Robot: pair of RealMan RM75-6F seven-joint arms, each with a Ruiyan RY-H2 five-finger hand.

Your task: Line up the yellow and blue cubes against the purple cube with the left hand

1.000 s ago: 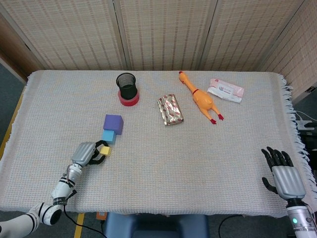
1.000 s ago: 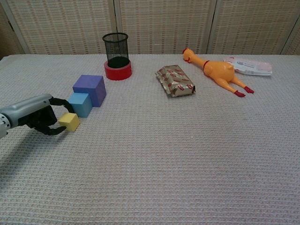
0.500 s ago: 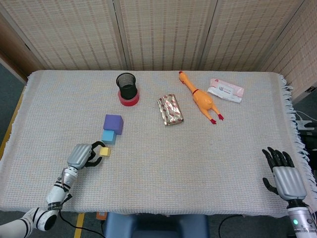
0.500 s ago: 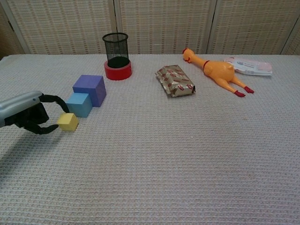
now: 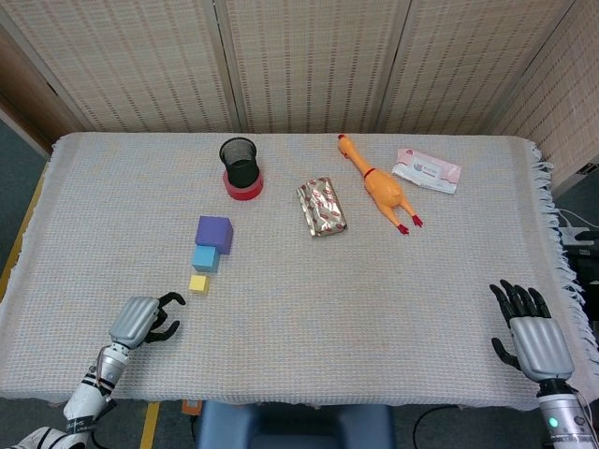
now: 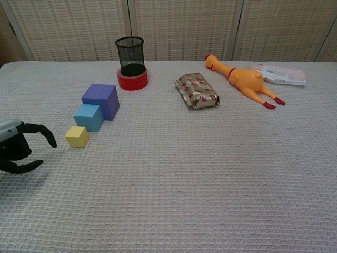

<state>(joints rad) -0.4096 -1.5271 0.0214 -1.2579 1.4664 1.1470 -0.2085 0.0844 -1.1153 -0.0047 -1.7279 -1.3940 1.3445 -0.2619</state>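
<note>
— Where is the left hand [image 5: 142, 320] now?
— Near the front-left edge of the table [image 5: 299, 365], pulled back from the yellow cube [image 5: 197, 283]; a second ago its dark fingers [image 6: 32, 129] were pinching that cube, half a second ago they had just parted from it; now they are curled but apart, holding nothing, and the hand stands clear of the cube.

— And the cubes?
— The yellow cube sits on the cloth just in front of the blue cube [image 5: 206, 258], a small gap between them; the blue cube touches the purple cube [image 5: 214, 231] behind it; neither of those two has shifted.

— Further right?
— The black mesh cup [image 5: 240, 160] in its red ring [image 5: 242, 188], the foil packet [image 5: 322, 207], the rubber chicken [image 5: 378, 185] and the wipes pack [image 5: 427, 169] lie as before; the right hand [image 5: 533, 332] hovers over the front-right edge, fingers spread, empty.
</note>
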